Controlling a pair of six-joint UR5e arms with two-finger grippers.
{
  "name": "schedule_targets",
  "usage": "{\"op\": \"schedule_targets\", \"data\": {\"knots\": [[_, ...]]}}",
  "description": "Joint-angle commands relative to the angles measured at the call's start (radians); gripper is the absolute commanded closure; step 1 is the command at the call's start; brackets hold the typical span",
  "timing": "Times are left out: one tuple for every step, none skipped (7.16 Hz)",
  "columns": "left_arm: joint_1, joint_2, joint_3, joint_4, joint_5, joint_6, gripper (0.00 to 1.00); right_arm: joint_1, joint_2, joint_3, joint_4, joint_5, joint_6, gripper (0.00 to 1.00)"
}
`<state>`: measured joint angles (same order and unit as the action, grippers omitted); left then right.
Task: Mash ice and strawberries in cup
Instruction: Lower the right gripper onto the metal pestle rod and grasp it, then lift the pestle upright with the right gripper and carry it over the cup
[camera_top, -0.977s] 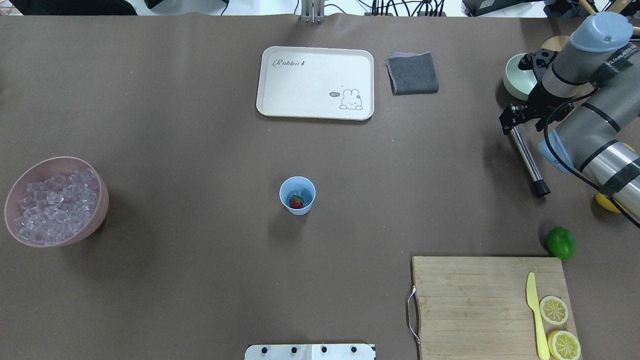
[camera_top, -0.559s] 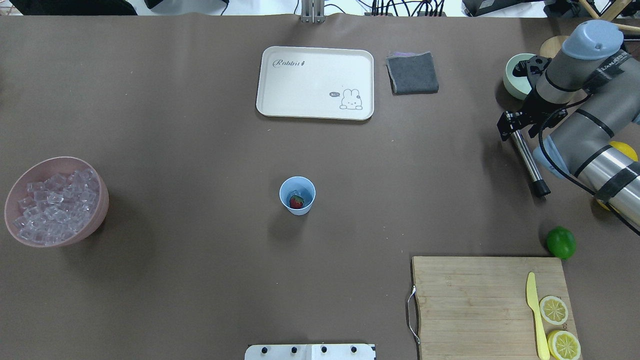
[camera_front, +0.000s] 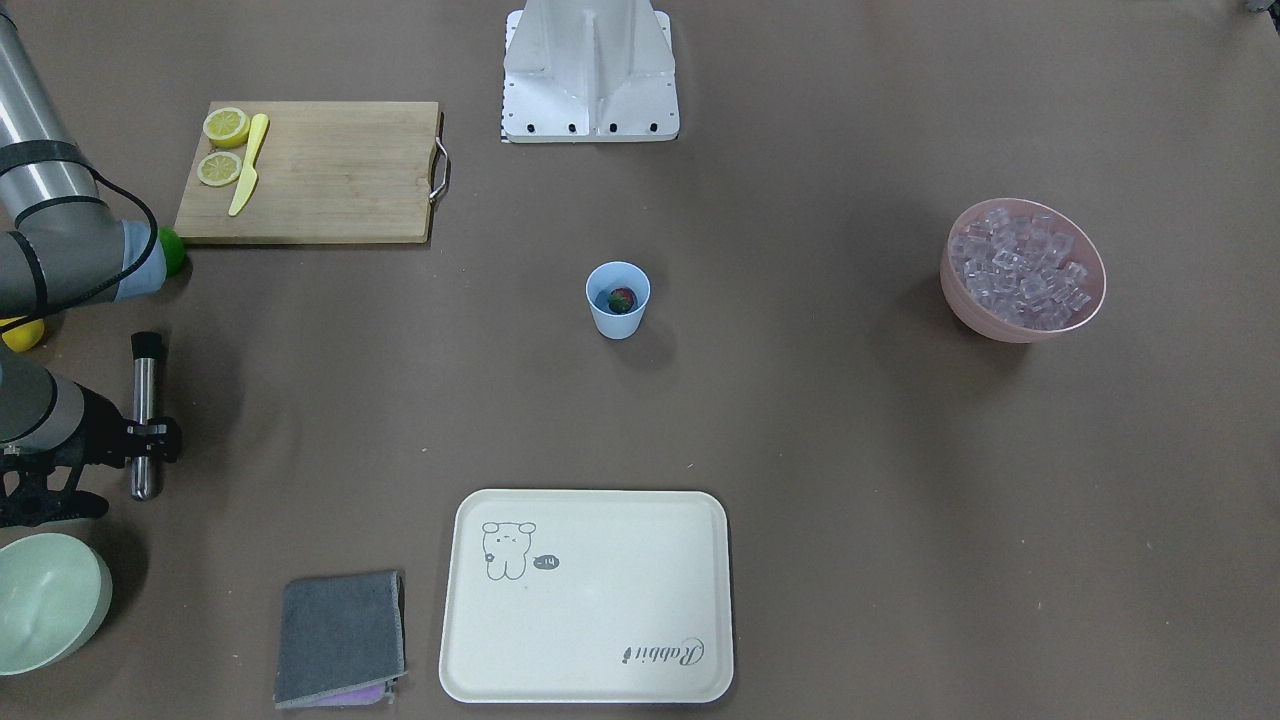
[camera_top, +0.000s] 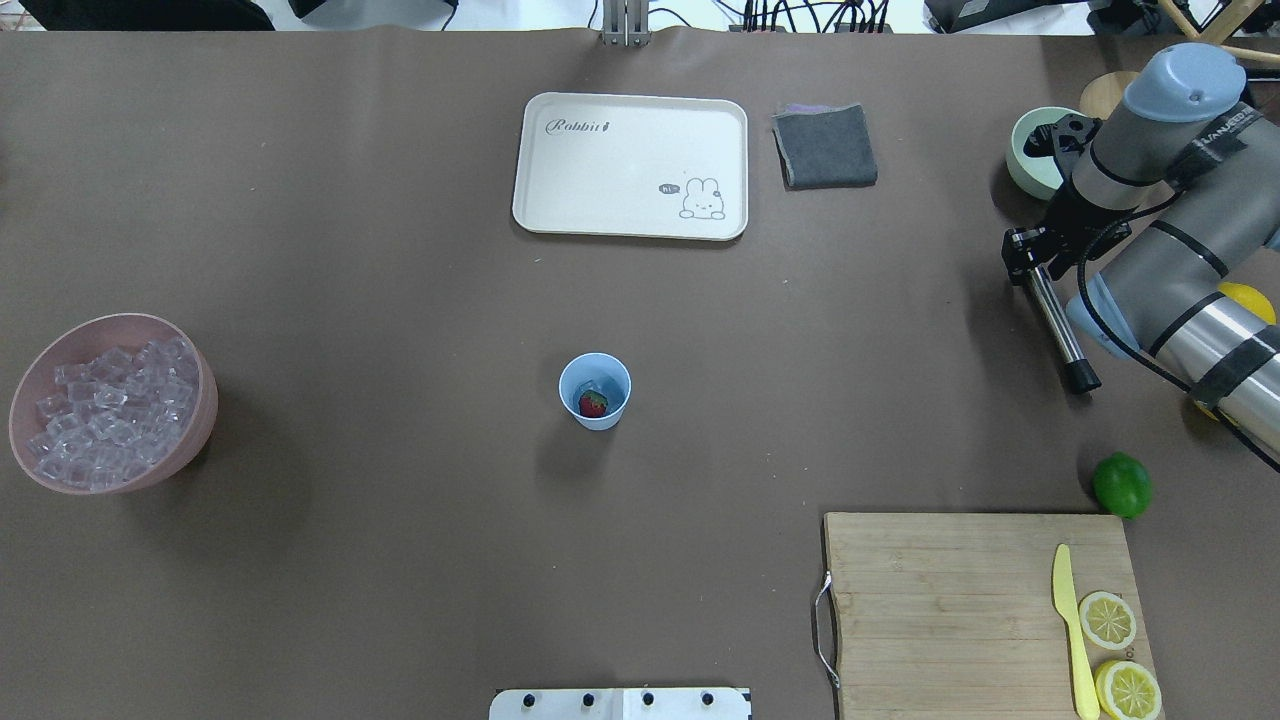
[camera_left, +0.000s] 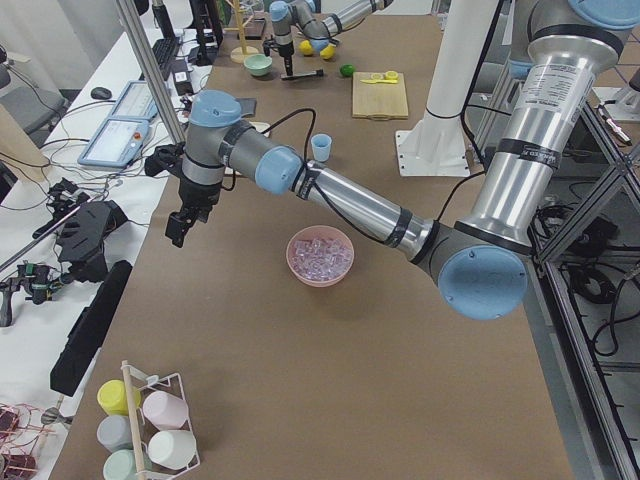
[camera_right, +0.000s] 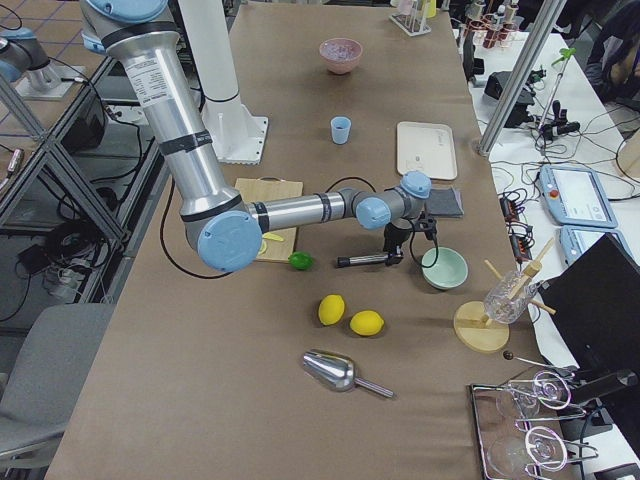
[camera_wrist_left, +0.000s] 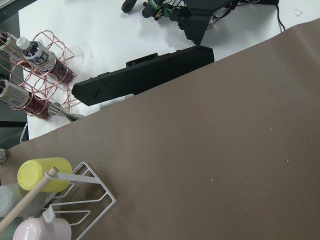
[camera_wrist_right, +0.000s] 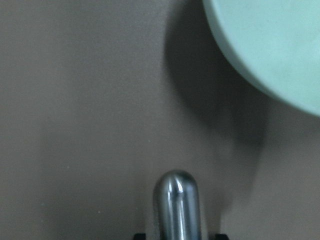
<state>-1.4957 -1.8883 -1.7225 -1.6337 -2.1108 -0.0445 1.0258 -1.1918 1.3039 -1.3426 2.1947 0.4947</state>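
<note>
Likely fetching the tool: the right pincer, spread, straddles the steel rod-shaped muddler at three o'clock. Next, pinch and lift it toward the central light-blue plastic cup holding the red strawberry and clear ice.

Bare table around the cup
The cup stands mid-table, well apart from the tray at the far edge, the pink bowl at the left edge and the cutting board at the near right corner.
</note>
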Motion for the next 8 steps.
{"op": "schedule_targets", "data": {"knots": [[0.003, 0.000, 0.000, 0.000, 0.000, 0.000, 0.03, 0.014, 0.000, 0.002, 0.000, 0.002, -0.051, 1.00], [0.003, -0.002, 0.000, 0.000, 0.000, 0.000, 0.03, 0.014, -0.002, 0.009, 0.002, 0.000, -0.045, 1.00], [0.003, -0.002, 0.000, 0.000, 0.000, 0.000, 0.03, 0.017, -0.003, 0.018, 0.003, 0.000, -0.045, 1.00], [0.003, -0.002, 0.000, 0.000, -0.001, 0.000, 0.03, 0.040, -0.008, 0.056, 0.003, -0.001, -0.045, 1.00], [0.003, -0.006, -0.002, 0.000, -0.005, 0.000, 0.03, 0.078, -0.012, 0.102, 0.002, -0.001, -0.044, 1.00], [0.014, -0.009, 0.000, 0.000, -0.011, 0.000, 0.03, 0.111, -0.018, 0.147, 0.002, -0.001, -0.044, 1.00], [0.035, -0.008, -0.002, 0.001, -0.012, 0.000, 0.03, 0.129, -0.018, 0.191, 0.003, -0.004, -0.042, 1.00], [0.044, -0.009, -0.009, 0.002, -0.018, -0.002, 0.03, 0.135, -0.015, 0.256, 0.003, -0.012, 0.000, 1.00]]}}
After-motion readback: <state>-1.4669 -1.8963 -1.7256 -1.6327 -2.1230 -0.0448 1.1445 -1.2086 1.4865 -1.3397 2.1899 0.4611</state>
